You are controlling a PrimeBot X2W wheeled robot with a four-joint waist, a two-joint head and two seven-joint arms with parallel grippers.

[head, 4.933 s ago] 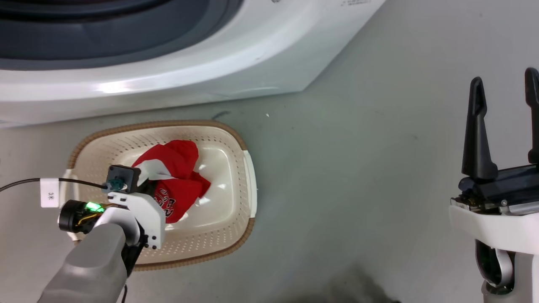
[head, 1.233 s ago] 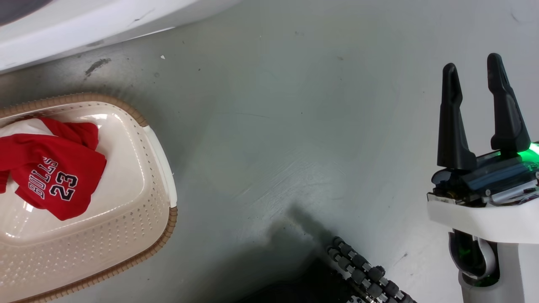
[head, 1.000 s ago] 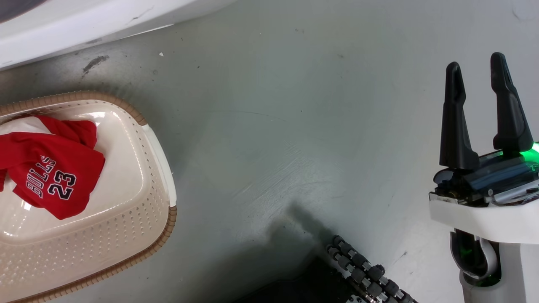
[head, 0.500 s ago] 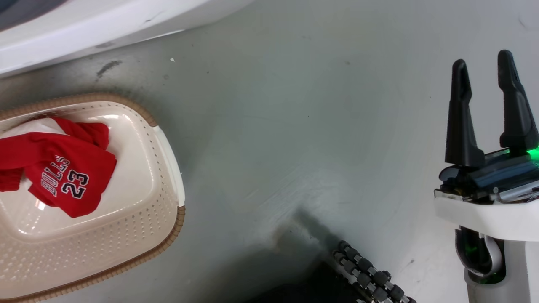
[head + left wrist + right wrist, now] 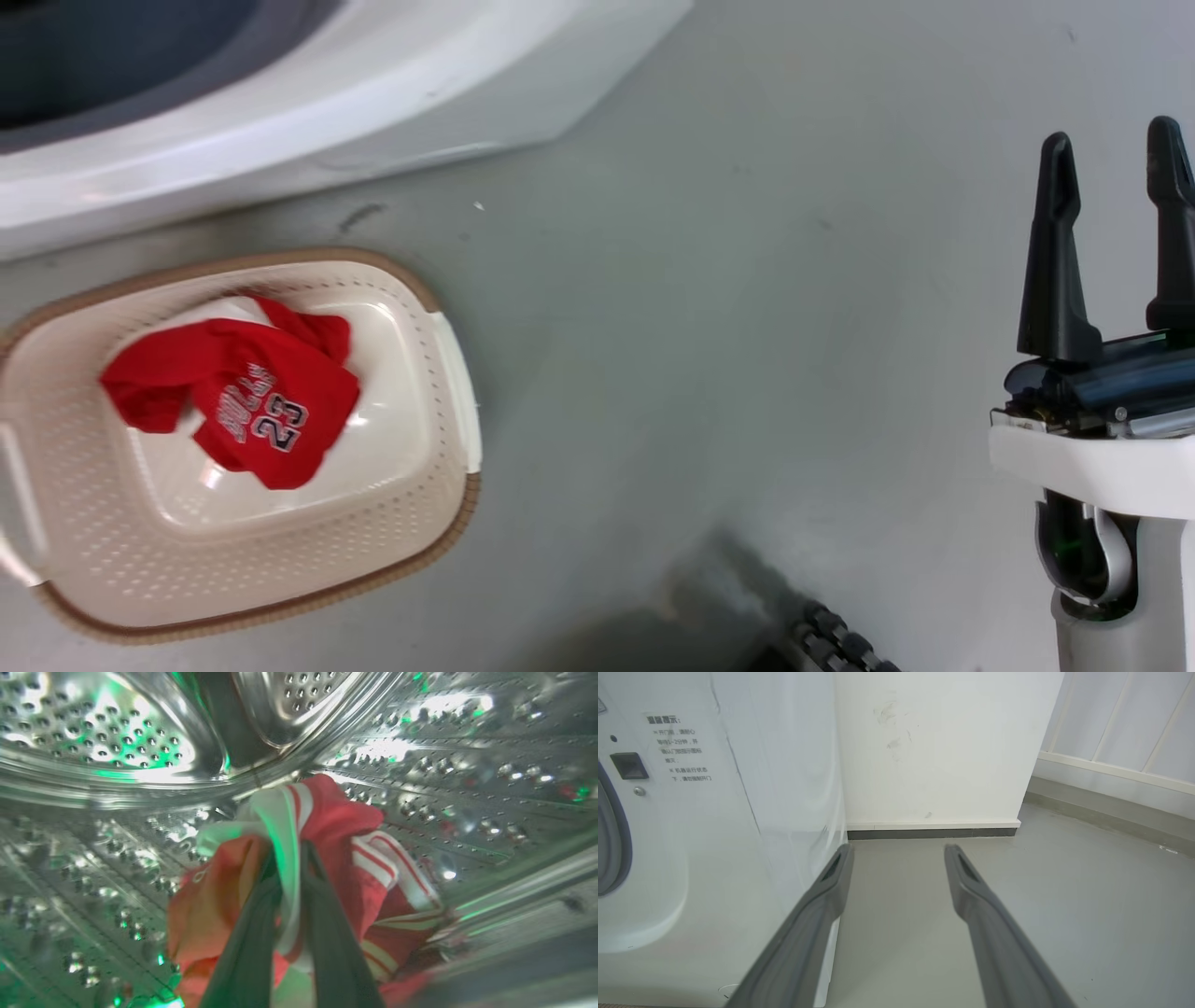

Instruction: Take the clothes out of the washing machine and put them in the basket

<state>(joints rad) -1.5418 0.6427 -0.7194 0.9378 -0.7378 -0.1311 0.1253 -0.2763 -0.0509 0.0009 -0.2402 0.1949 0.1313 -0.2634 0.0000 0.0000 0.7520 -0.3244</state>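
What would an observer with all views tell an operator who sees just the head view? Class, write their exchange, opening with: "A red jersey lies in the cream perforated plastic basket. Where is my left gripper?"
Observer: The left gripper is inside the perforated steel drum of the large white washing machine.
Operator: Holding anything?
Observer: Its fingers are shut on a red garment with white striped trim.
Operator: What does the right gripper face?
Observer: Open, it points toward a white wall beside the machine.

jersey (image 5: 233, 401) in basket (image 5: 233, 560), basket before washing machine (image 5: 373, 84); garment (image 5: 336, 826) in drum (image 5: 93, 742)
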